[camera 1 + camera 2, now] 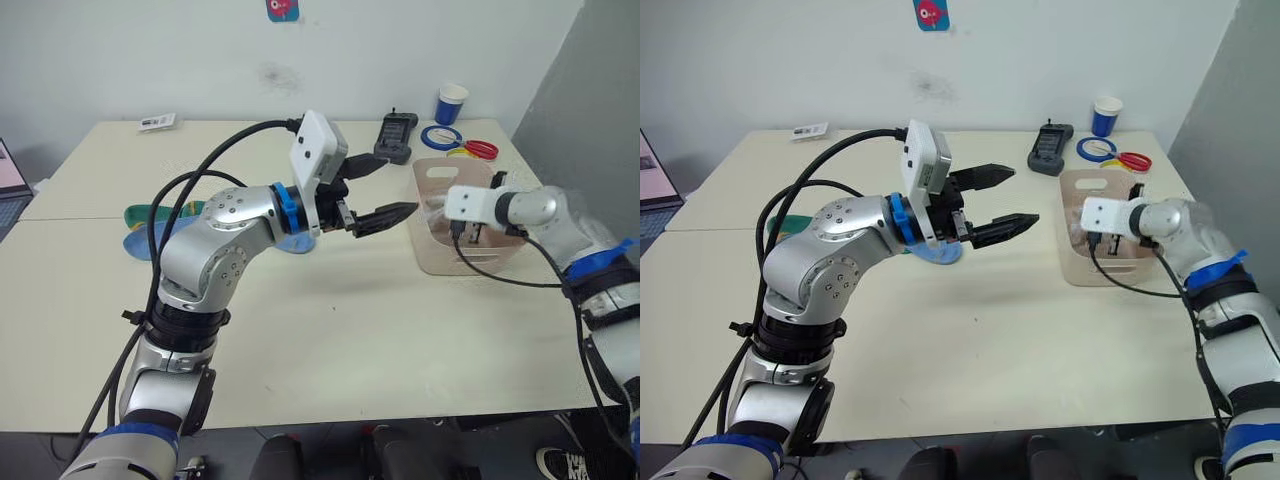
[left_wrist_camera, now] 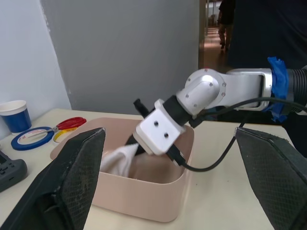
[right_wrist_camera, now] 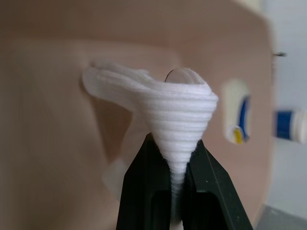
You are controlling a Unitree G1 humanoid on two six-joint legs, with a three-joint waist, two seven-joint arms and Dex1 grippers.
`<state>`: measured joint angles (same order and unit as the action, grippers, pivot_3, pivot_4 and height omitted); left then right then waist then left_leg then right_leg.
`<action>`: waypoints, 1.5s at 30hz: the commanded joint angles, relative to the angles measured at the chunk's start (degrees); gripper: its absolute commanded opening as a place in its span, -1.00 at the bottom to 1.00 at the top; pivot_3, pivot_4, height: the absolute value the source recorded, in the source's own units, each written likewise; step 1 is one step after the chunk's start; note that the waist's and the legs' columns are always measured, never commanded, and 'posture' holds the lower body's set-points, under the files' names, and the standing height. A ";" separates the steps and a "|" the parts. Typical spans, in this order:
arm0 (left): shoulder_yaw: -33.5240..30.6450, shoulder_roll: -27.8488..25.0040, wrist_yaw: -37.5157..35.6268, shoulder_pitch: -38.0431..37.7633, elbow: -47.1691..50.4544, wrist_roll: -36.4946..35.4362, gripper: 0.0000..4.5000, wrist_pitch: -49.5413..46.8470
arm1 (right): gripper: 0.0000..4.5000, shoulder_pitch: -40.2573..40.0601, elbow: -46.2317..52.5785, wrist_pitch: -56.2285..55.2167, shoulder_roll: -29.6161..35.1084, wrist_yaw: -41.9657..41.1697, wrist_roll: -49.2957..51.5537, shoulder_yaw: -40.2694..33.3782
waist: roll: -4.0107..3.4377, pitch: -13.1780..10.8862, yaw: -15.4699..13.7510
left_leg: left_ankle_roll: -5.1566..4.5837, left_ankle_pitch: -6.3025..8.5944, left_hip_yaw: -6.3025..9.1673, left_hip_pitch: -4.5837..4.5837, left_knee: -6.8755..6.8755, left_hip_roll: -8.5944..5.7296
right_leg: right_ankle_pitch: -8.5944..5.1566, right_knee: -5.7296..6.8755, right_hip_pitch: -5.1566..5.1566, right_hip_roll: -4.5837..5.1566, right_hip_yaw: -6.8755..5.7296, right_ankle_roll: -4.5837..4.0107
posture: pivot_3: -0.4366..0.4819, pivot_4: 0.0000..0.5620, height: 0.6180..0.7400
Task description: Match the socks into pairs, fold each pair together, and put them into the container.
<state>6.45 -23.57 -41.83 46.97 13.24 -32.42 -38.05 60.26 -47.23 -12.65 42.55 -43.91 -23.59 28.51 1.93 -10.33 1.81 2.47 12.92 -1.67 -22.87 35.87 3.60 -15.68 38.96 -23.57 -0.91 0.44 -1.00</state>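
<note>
No legible writing is seen on anything. In the right wrist view, the right gripper point(image 3: 178, 165) is clamped on a bunched white sock point(image 3: 177, 112) inside the pale pink container point(image 3: 53, 143). From the head, the left gripper point(image 1: 1002, 200) is held above the desk point(image 1: 990, 330) with its fingers apart and nothing between them. Blue and green socks point(image 1: 145, 222) are partly seen behind the left arm. Farther back lie tape rolls point(image 1: 440, 136) and a blue cup point(image 1: 451, 103).

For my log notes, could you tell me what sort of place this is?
Probably an office or lab workroom: a plain beige table against a bare white wall, with tape rolls, a paper cup and a handheld device on it.
</note>
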 commanded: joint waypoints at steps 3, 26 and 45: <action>-0.84 -1.09 0.01 -1.21 3.14 0.53 0.99 0.05 | -1.00 2.73 -3.78 -4.66 0.31 -3.49 -1.40 -1.10 | -0.01 -0.02 -0.11 | 0.01 0.00 -0.05 -0.01 0.03 -0.02 | 0.02 -0.01 0.00 0.05 0.05 0.05 | -0.05 -0.47 1.00; -0.30 -1.60 -4.20 -0.87 0.64 1.51 1.00 0.66 | 0.99 13.90 3.09 10.31 3.04 -28.83 10.89 -14.17 | -0.09 -0.06 0.02 | -0.03 0.02 -0.11 0.04 0.12 0.00 | 0.10 0.06 0.01 0.07 0.15 0.06 | -0.05 -0.47 1.00; -16.66 -3.59 12.56 -42.49 13.43 11.97 1.00 14.64 | 0.99 -34.35 62.71 36.07 -30.72 11.56 22.67 -18.41 | -0.08 0.03 -0.32 | -0.06 0.05 0.00 -0.04 0.13 0.12 | 0.26 0.08 -0.03 0.42 0.17 0.12 | -0.05 -0.47 1.00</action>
<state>-8.48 -27.81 -31.84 5.99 23.58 -22.74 -27.69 27.07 13.33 27.24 12.24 -36.68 1.53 9.05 1.84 -10.31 1.49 2.35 13.01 -1.70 -22.91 36.02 3.68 -15.49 39.03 -23.58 -0.41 0.60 -0.69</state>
